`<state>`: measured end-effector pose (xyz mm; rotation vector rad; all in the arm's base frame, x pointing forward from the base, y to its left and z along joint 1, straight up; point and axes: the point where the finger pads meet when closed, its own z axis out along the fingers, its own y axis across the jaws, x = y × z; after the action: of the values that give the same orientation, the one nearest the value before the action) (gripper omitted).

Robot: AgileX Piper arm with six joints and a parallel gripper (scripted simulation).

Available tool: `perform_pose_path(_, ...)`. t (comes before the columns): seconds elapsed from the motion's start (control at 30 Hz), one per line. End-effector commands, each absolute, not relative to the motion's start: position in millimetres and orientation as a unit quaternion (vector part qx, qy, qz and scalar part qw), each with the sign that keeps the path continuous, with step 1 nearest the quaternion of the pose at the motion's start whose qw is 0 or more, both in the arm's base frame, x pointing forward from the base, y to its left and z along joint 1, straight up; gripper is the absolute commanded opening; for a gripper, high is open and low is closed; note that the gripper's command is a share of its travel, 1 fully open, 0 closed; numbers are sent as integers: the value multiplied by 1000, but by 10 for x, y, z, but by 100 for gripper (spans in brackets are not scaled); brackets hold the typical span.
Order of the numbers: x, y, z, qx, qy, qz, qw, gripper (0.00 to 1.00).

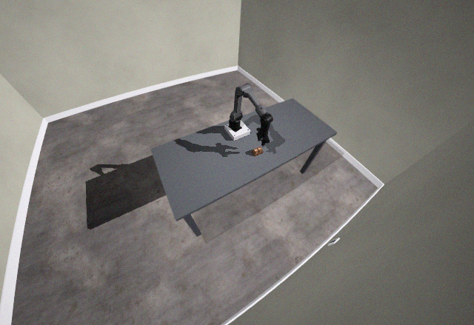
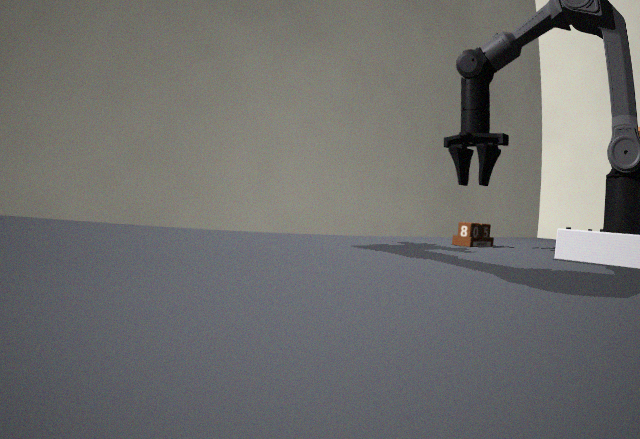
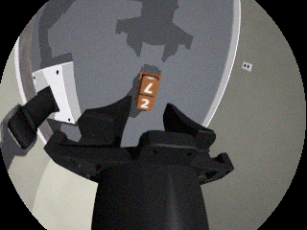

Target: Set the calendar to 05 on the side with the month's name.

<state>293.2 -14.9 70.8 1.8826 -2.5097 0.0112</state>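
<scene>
The orange-brown calendar point(image 1: 257, 151) stands on the table under the gripper. In the exterior view its tray point(image 2: 461, 242) looks flat on the table. The left cube point(image 2: 475, 231) point(image 3: 149, 87) shows an upright 0 on the shaded front, an 8 on its end side and a 7 on top. The right cube point(image 2: 485, 231) point(image 3: 145, 103) shows an upright 5 on the front and a 2 on top. They sit side by side, level, above a dark label too small to read. My gripper point(image 1: 263, 143) point(image 2: 473, 184) point(image 3: 148, 105) is open and empty, well above the cubes.
The white robot base point(image 1: 238, 132) point(image 2: 594, 245) point(image 3: 59, 91) stands on the grey table point(image 1: 207, 176) point(image 2: 232, 320), to the right of the calendar in the exterior view. The arm's shadow falls around the calendar.
</scene>
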Motion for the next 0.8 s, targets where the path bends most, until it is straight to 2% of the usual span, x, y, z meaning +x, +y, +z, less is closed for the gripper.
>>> perform_pose_path(0.0,2936,-143,716,601,-799,4,1,63)
perform_pose_path(0.03,2937,-143,716,601,-799,4,1,100)
perform_pose_path(0.77,2937,-143,716,601,-799,4,1,100)
